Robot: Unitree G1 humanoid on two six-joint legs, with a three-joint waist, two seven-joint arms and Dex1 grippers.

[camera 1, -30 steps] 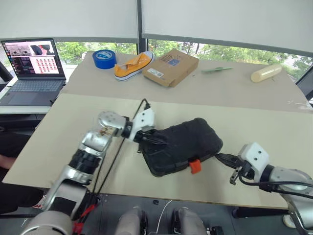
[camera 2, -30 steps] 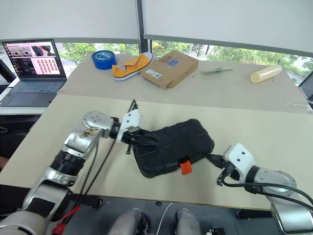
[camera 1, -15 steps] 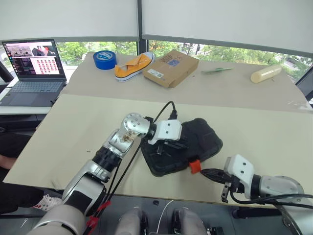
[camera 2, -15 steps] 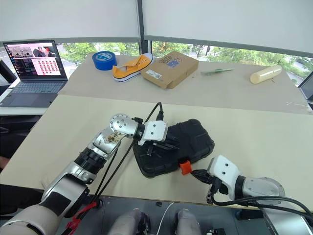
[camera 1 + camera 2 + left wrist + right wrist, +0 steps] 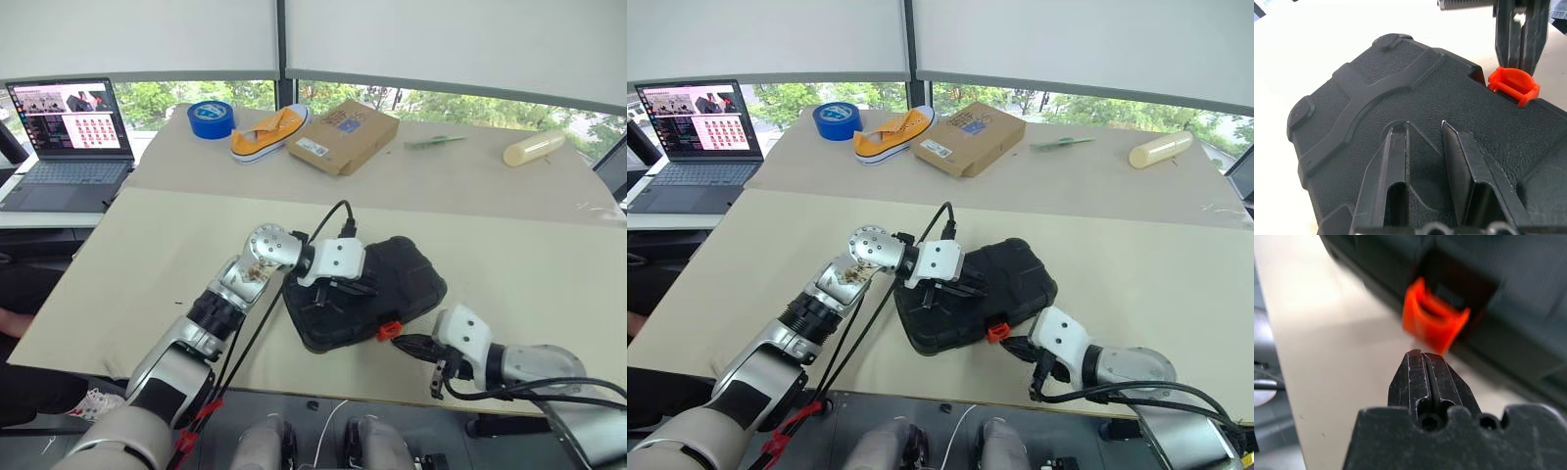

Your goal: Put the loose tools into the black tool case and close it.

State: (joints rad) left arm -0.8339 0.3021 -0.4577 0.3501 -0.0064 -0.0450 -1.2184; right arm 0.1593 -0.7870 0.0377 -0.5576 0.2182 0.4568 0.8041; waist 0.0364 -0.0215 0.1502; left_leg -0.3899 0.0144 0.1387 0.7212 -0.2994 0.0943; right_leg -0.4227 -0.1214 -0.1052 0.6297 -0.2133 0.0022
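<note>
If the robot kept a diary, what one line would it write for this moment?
case: black tool case lid down | left gripper: jaws slightly apart, on lid | right gripper: jaws shut, at orange latch | latch: not pressed yet

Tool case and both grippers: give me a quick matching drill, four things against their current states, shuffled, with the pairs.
Things:
1. black tool case
2. orange latch
3. left gripper
4. right gripper

States:
A. jaws shut, tips aimed at the latch from just in front of it
B. lid down, lying on the near table
C. jaws a little apart, resting on the case lid
D. sticking out from the case's front edge, not yet pressed flat

Pairs: 1-B, 2-D, 3-C, 4-A
</note>
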